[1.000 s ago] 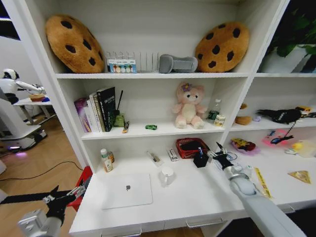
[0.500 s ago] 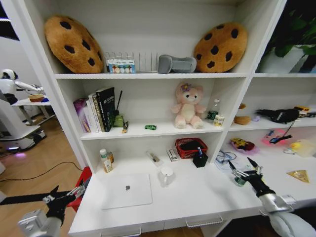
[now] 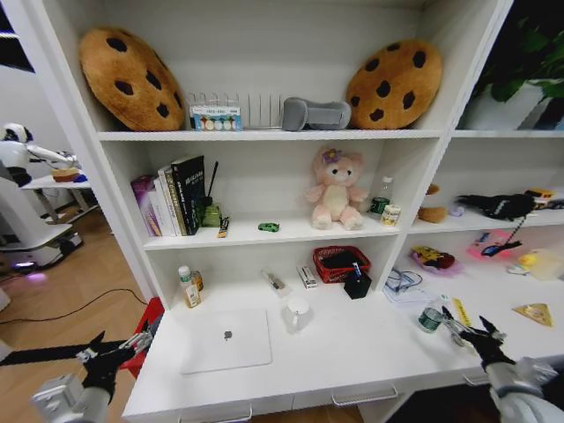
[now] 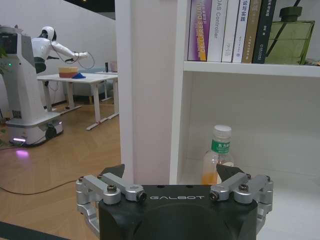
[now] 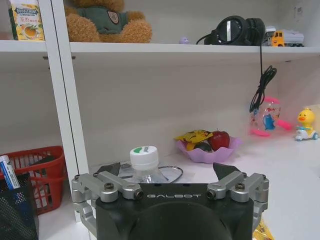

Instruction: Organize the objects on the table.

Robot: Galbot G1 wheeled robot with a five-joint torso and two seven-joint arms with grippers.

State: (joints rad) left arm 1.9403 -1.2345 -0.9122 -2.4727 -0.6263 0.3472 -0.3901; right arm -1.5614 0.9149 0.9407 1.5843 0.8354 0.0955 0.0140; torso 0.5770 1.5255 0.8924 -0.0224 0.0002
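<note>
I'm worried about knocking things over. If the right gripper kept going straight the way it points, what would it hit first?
Most likely the small clear bottle with a white cap, right ahead of the open right gripper on the table; how far ahead is hard to judge.

The head camera looks forward and down from above the long white desk (image 3: 352, 352), taking in its top and the white shelving up to the round cookie-shaped cushions. The left wrist camera sits low behind the left gripper (image 4: 175, 179), facing the shelf's end panel, and shares the orange-liquid bottle with a white cap (image 4: 217, 155) (image 3: 186, 286) with the head view. The right wrist camera, behind the right gripper (image 5: 169, 176), faces the shelving closely across the desk, sharing the red mesh basket (image 5: 35, 167) (image 3: 339, 263).
</note>
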